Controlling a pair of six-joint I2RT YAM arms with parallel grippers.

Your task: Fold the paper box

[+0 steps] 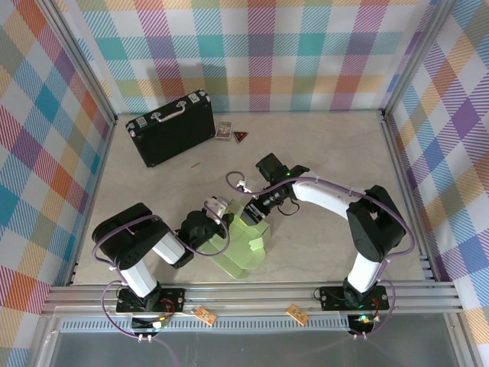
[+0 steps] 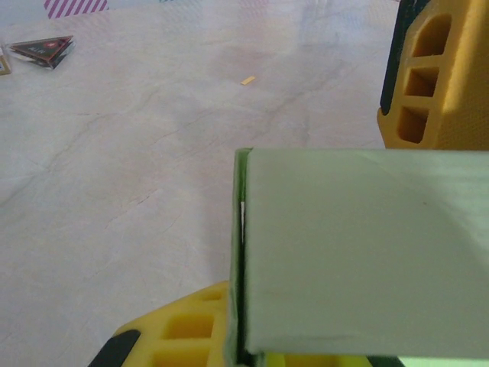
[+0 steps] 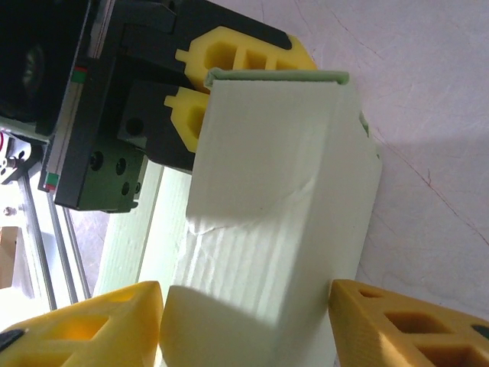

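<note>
The paper box [image 1: 243, 246] is pale green card, partly folded, and lies on the table between the two arms. My left gripper [image 1: 227, 220] is shut on a thin upright wall of the box. In the left wrist view that wall [image 2: 359, 245] shows its broad face between my yellow fingers [image 2: 177, 330]. In the right wrist view the box's tall folded section [image 3: 267, 214] sits between my right gripper's [image 3: 244, 325] fingertips [image 3: 84, 325], which touch it on both sides. The left gripper's fingers [image 3: 229, 50] pinch its far top edge.
A black briefcase [image 1: 172, 126] lies at the back left. A small card [image 1: 223, 130] and a dark triangular piece [image 1: 241, 137] sit beside it. Metal frame rails [image 1: 252, 294] run along the near edge, and plaid walls close in the other sides.
</note>
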